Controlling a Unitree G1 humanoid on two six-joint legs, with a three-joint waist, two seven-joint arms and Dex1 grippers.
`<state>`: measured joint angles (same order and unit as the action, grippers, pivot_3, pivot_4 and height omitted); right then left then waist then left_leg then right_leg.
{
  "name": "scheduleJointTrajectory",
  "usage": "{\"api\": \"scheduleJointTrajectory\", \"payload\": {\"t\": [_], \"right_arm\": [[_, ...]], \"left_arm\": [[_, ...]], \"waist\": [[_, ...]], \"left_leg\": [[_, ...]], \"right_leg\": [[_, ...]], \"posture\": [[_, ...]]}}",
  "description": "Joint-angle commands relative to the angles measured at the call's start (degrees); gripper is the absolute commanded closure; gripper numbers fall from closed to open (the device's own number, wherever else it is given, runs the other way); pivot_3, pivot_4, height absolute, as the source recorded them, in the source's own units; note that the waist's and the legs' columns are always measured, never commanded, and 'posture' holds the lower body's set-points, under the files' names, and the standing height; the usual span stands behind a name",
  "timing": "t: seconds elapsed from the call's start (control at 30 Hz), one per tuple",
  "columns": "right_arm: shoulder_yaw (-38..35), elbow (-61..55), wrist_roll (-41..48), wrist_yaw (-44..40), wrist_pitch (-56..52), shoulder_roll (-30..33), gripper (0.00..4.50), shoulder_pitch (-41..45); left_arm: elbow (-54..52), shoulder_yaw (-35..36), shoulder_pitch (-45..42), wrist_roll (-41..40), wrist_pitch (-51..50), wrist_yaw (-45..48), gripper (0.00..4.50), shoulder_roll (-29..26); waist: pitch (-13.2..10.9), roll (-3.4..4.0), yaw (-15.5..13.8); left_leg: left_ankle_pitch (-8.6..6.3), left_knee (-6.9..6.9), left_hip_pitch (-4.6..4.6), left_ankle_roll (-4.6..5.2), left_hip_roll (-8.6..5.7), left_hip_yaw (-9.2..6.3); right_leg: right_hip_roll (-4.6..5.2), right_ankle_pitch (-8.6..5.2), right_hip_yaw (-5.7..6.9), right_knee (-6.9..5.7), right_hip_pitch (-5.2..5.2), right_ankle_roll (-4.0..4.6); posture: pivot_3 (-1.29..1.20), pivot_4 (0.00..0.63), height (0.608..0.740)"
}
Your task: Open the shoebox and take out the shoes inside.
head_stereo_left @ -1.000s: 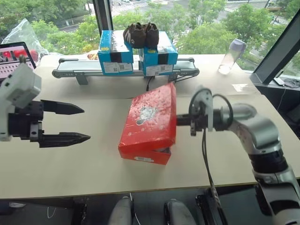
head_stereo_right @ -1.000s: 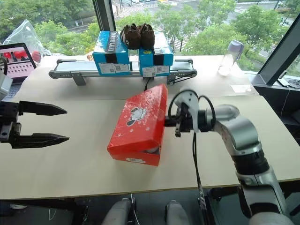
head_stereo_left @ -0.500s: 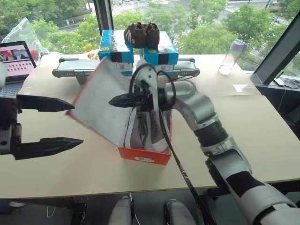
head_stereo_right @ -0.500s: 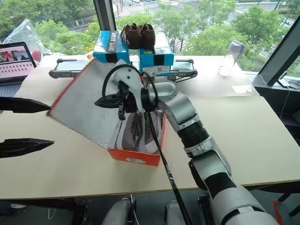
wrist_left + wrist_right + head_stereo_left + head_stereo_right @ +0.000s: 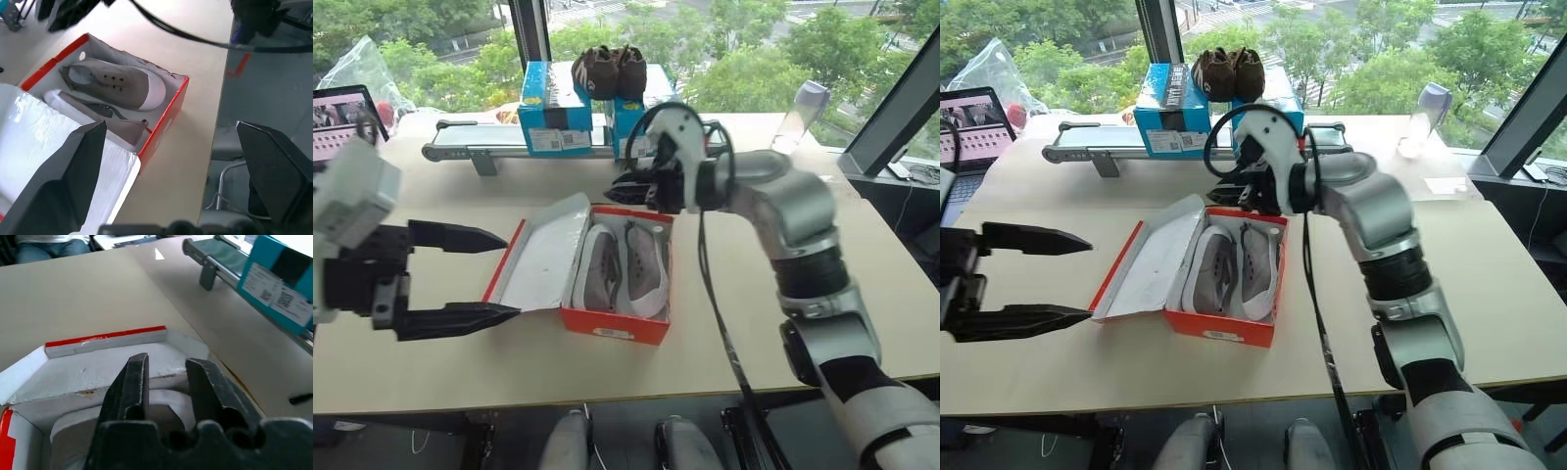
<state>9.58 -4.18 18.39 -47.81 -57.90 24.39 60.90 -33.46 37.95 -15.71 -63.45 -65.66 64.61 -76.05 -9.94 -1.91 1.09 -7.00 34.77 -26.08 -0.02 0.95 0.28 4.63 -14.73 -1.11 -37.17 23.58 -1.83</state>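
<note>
With the shoebox (image 5: pixel 607 294) lying open mid-table, shoes (image 5: pixel 622 266) inside, the empty, parted right gripper (image 5: pixel 619 192) is poised above and the left gripper (image 5: pixel 499 276) spread; the box could be dragged.

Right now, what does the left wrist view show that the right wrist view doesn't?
Left wrist only: both shoes lying in the box, the box's near red wall, and the left gripper, open with nothing between its fingers. Right wrist only: the right gripper up close, fingers apart with nothing between them, a blue box on the grey rail, and bare table beyond. Both share the open shoebox with its lid folded back, white inside up.
</note>
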Motion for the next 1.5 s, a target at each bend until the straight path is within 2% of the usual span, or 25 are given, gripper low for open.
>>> {"api": "scheduleJointTrajectory", "payload": {"t": [0.03, 0.1, 0.17, 0.2, 0.4, 1.0, 1.17, 1.43, 1.47, 1.5], "right_arm": [[-1.65, -10.58, 0.35, 6.97, -15.59, 2.24, 1.45, -2.69], [-1.2, -13.8, 0.7, 9.2, -19.72, 2.54, 0.92, -4.28], [1.8, -15.18, -0.34, 11.14, -19.53, 3.08, 0.14, -6.39], [3.26, -15.52, -0.84, 11.87, -19.06, 3.39, 0.07, -7.17], [8.7, -12.65, -3.56, 15.49, -14.84, 2.31, 0.07, -9.8], [17.85, -4.22, -8.63, 15.11, -5.99, 1.11, 0.07, -11.13], [16.52, -2.77, -8.93, 15.08, -5.64, 0.44, 1.4, -10.42], [14.86, -3.38, -9.32, 16.11, -6.37, -0.46, 4.15, -9.37], [14.61, -3.7, -9.26, 16.2, -6.55, -0.56, 4.43, -9.23], [14.36, -3.99, -9.25, 16.29, -6.7, -0.65, 4.49, -9.09]], "left_arm": [[3.8, -9.18, -3.1, 4.6, 8.43, 1.78, 0.0, 0.78], [5.43, -13.63, -5.0, 6.38, 11.33, 2.88, 0.0, 1.19], [6.93, -17.48, -7.61, 7.65, 13.23, 3.54, 0.0, 1.96], [7.55, -18.95, -8.62, 8.18, 13.94, 3.87, 0.0, 2.18], [9.68, -23.52, -11.55, 11.05, 16.35, 5.87, 0.0, 2.5], [6.78, -17.7, -6.17, 11.15, 14.81, 5.17, 0.0, 1.4], [6.32, -17.2, -5.86, 11.28, 14.49, 4.91, 0.0, 1.38], [6.82, -19.03, -7.22, 11.98, 15.32, 4.87, 0.0, 1.47], [6.87, -19.33, -7.42, 12.07, 15.46, 4.95, 0.0, 1.54], [6.93, -19.59, -7.62, 12.15, 15.56, 5.0, 0.0, 1.62]], "waist": [[0.0, 0.0, -0.09], [0.0, 0.0, -0.25], [0.0, 0.0, -0.15], [0.01, -0.01, -0.08], [0.01, -0.02, 0.0], [0.03, -0.06, -0.05], [0.06, -0.11, -0.05], [0.06, -0.11, -0.03], [0.06, -0.11, -0.03], [0.06, -0.11, -0.03]], "left_leg": [[0.0, -0.01, 0.0, 0.0, -0.01, 0.02], [0.0, 0.0, -0.04, 0.0, 0.01, 0.06], [0.01, 0.05, -0.1, 0.01, 0.03, 0.09], [0.01, 0.05, -0.11, 0.01, 0.03, 0.13], [0.01, 0.05, -0.28, 0.03, 0.05, 0.3], [0.01, 0.26, -0.26, 0.04, 0.07, 0.41], [0.01, 0.31, -0.23, 0.04, 0.08, 0.41], [0.01, 0.31, -0.21, 0.04, 0.09, 0.42], [0.01, 0.31, -0.21, 0.04, 0.09, 0.42], [0.01, 0.31, -0.21, 0.04, 0.09, 0.42]], "right_leg": [[-0.01, -0.01, -0.01, -0.01, 0.02, 0.02], [-0.07, -0.01, -0.06, -0.05, 0.1, 0.04], [-0.1, 0.0, -0.09, -0.04, 0.16, 0.05], [-0.1, 0.0, -0.12, -0.04, 0.19, 0.05], [-0.19, 0.01, -0.35, -0.14, 0.47, 0.01], [-0.24, -0.03, -0.58, -0.46, 0.56, -0.06], [-0.25, -0.03, -0.58, -0.48, 0.53, -0.07], [-0.26, -0.02, -0.6, -0.5, 0.53, -0.06], [-0.26, -0.02, -0.6, -0.5, 0.53, -0.07], [-0.26, -0.02, -0.6, -0.5, 0.54, -0.06]], "posture": [[0.0, 0.15, 0.74], [0.0, 0.15, 0.74], [0.0, 0.15, 0.74], [0.0, 0.15, 0.74], [0.0, 0.15, 0.74], [0.0, 0.15, 0.74], [0.0, 0.15, 0.74], [0.0, 0.15, 0.74], [0.0, 0.15, 0.74], [0.0, 0.15, 0.74]]}}
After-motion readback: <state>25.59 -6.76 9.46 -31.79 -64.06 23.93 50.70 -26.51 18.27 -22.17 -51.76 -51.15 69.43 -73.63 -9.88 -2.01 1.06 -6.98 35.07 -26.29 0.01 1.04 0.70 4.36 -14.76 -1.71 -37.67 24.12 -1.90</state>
